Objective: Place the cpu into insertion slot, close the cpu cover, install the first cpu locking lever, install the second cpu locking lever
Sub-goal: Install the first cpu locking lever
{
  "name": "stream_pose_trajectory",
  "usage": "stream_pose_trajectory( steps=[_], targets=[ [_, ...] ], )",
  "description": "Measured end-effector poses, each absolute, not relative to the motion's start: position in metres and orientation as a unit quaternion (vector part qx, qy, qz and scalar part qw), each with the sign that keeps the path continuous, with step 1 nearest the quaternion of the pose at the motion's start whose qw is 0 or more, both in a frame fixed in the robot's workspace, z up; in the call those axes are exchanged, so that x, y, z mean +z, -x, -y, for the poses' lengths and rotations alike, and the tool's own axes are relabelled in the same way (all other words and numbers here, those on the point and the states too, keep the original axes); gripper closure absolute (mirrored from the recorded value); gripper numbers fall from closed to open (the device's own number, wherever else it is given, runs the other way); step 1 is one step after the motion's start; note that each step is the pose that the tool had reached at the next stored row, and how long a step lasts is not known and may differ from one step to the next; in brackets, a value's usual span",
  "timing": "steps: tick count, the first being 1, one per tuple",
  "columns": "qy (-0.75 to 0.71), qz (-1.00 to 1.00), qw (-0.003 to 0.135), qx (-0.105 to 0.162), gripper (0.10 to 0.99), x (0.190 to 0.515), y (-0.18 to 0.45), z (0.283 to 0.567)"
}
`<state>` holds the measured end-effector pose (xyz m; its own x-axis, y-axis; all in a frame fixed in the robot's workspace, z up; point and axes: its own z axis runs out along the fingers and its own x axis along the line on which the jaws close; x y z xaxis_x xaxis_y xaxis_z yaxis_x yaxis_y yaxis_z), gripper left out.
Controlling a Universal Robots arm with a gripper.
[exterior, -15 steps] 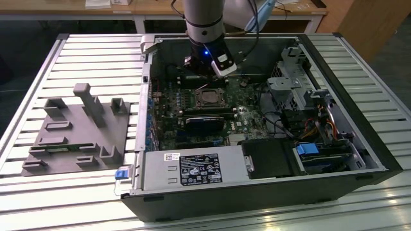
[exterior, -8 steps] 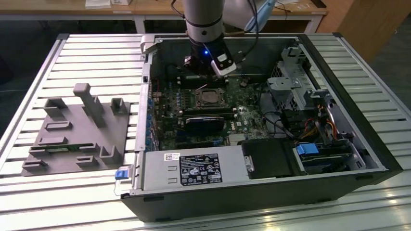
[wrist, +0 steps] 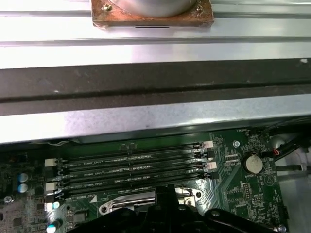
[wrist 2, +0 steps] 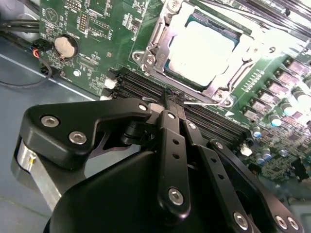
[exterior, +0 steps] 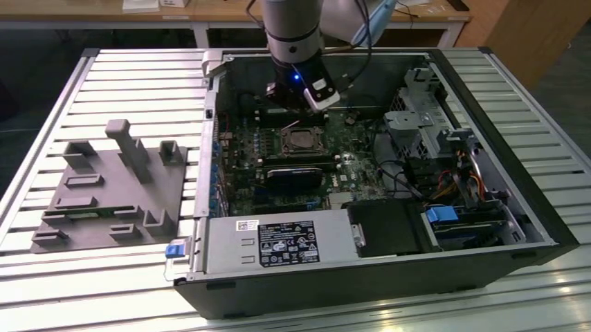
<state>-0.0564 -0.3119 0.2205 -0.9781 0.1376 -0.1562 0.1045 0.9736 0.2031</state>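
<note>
The cpu [wrist 2: 201, 48] lies flat in the insertion slot [wrist 2: 142, 57], its pale silver top showing through the window of the cpu cover [wrist 2: 160, 31], which lies down around it. In the exterior view the cpu [exterior: 300, 143] sits mid-board inside the open computer case. My gripper [wrist 2: 172, 97] hangs just over the slot's edge on the memory-slot side, its black fingers [wrist 2: 167, 141] pressed together and shut. A thin silvery lever rod [wrist 2: 201, 103] runs along that edge right by the tips. In the exterior view the gripper [exterior: 295, 123] stands just behind the slot.
Long black memory slots [wrist: 131, 167] lie beside the socket, with a coin battery [wrist: 252, 164] further along the board. The case holds a black block [exterior: 295, 176], a power supply [exterior: 277, 242] and a drive cage [exterior: 420, 124]. A grey fixture tray [exterior: 111, 187] sits at the exterior view's left.
</note>
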Motion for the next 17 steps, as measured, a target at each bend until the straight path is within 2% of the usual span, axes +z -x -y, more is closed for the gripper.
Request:
stream_pose_trajectory(
  steps=[4, 17],
  targets=[
    [-0.060, -0.989, 0.094, 0.095, 0.984, 0.2187, 0.0565, 0.3113],
    [-0.111, -0.985, 0.100, 0.089, 0.984, 0.2138, 0.0567, 0.3071]
  ],
)
